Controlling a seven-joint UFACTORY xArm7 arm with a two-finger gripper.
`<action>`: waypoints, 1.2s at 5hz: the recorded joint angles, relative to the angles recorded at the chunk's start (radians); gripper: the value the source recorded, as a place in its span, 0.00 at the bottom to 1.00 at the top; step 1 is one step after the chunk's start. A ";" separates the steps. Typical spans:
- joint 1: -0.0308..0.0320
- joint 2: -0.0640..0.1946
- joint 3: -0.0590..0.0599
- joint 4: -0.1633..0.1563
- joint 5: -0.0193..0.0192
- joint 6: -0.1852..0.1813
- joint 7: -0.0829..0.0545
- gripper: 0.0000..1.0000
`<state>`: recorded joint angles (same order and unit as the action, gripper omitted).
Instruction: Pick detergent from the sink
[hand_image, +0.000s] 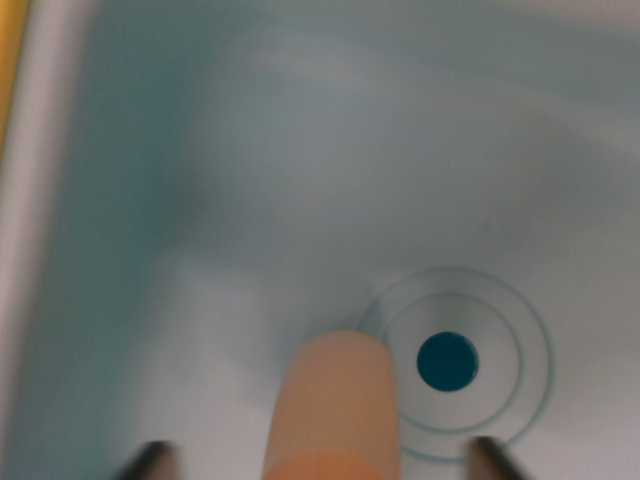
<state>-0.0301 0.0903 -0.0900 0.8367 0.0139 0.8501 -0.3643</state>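
Detergent (335, 405), one, in sink (300, 180) beside one drain (447, 362); gripper (320, 460) straddling.

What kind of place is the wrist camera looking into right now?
Most likely a sink basin, seen from close above: pale blue-white walls, and a round drain with rings around it. A peach-coloured detergent bottle lies beside the drain, between the open gripper fingertips.

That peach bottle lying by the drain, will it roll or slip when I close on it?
The bottle looks rounded and smooth, so it may roll sideways on the sink floor if only one fingertip touches first. Its surface seems glossy, so probably slippery. It lies between the open end effector tips, beside the drain, so an even squeeze should likely hold it.
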 joint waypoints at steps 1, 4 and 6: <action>0.0000 0.000 0.000 0.000 0.0000 0.000 0.000 1.00; 0.0000 -0.001 0.000 0.002 -0.0001 0.003 0.000 1.00; 0.0001 -0.003 0.000 0.009 -0.0003 0.012 0.000 1.00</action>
<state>-0.0300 0.0869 -0.0899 0.8459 0.0135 0.8626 -0.3640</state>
